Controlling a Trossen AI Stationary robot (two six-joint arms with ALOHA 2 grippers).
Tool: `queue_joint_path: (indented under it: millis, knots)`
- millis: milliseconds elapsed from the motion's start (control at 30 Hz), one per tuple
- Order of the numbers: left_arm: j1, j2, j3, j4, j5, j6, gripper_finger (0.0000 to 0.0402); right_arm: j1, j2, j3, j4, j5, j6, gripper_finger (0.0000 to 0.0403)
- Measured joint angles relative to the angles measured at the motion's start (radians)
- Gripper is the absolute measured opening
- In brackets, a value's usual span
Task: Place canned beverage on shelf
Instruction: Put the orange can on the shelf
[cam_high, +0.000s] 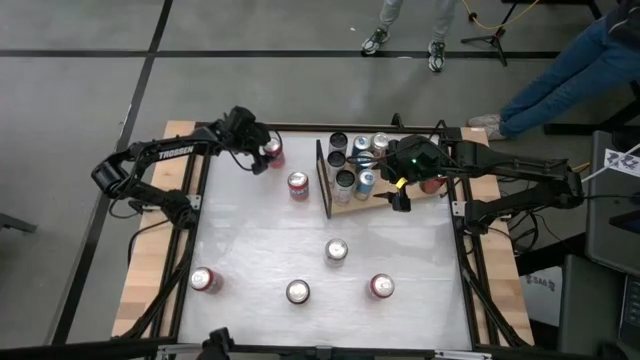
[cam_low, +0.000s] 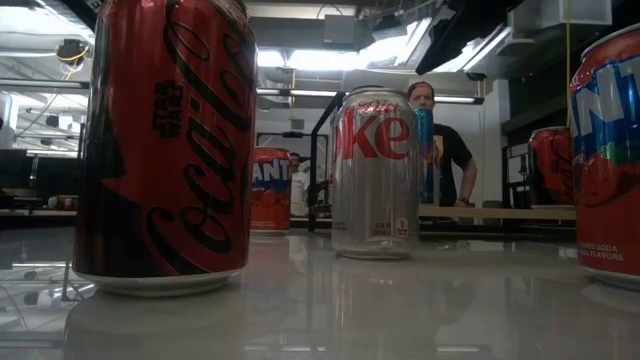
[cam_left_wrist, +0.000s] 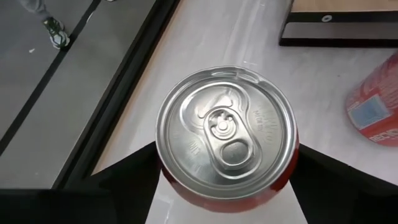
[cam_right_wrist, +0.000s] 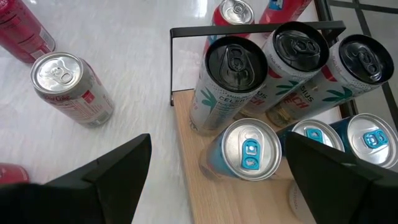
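The left hand (cam_high: 266, 152) is hovering at the far left corner of the desk (cam_high: 260, 250), straddling an upright red can (cam_high: 272, 151). In the left wrist view this red can (cam_left_wrist: 227, 133) is sitting between the two dark fingers (cam_left_wrist: 124, 183), which are standing apart on either side of it; whether they are touching its sides cannot be told.

The shelf (cam_high: 352, 208) is lying along the far edge of the desk, toward the right corner, with its black frame (cam_high: 322, 178) standing at the end nearer the middle. The right hand (cam_high: 402, 195) is hanging over the shelf with its fingers spread wide and holding nothing. In the right wrist view, three dark-topped cans (cam_right_wrist: 231, 84) are standing on the shelf against the frame, and blue-tabbed silver cans (cam_right_wrist: 249, 148) are crowding just beside them.

A second red can (cam_high: 298, 185) is standing on the desk just beside the frame, outside the shelf. A silver can (cam_high: 336, 251) is standing near the middle of the desk. Three more cans are lining the near edge: one red near the left corner (cam_high: 203, 280), one silver-topped in the middle (cam_high: 298, 292), and one red toward the right (cam_high: 381, 286).

A person (cam_low: 440, 150) is showing beyond the desk in the low view.
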Motion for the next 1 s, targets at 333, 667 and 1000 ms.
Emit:
queue_joint_path:
  millis: [333, 667, 1000]
  knots:
    - [-0.070, -0.001, 0.001, 0.000, -0.045, -0.027, 0.0278, 0.000, 0.000, 0.000, 0.000, 0.000, 0.000, 0.0357]
    - [-0.146, -0.001, 0.001, 0.000, -0.081, -0.106, 0.0277, 0.000, 0.000, 0.000, 0.000, 0.000, 0.000, 0.0357]
    - [-0.184, -0.001, 0.001, 0.005, -0.091, -0.179, 0.0276, 0.000, 0.000, 0.000, 0.000, 0.000, 0.000, 0.0357]
